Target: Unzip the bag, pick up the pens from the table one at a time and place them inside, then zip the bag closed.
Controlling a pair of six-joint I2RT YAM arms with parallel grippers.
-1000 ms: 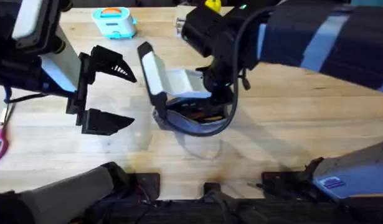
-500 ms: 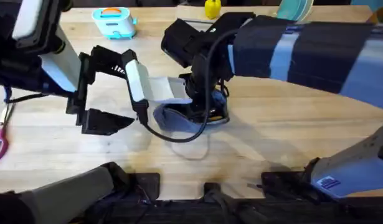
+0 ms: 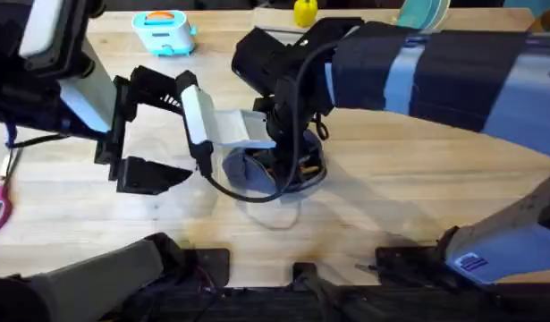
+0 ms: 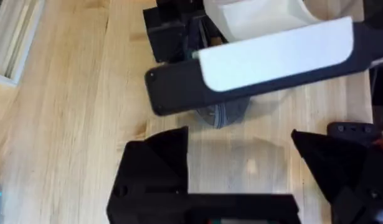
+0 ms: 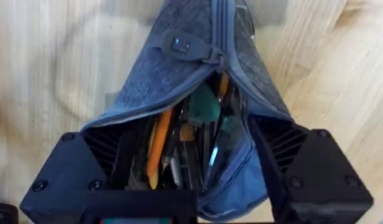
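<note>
Blue-grey bag [image 5: 197, 81] gapes, pens [image 5: 159, 146] inside: right pincer [image 5: 197, 186], spread around its mouth and holding nothing, should take the pull [image 5: 211, 57] squarely while the wide-open, empty left pincer [image 3: 158, 134] hangs clear of the bag.

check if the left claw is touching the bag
Apart. The overhead view shows the left claw hanging open over bare table, with wood between it and the bag. The left wrist view shows the same gap.
</note>
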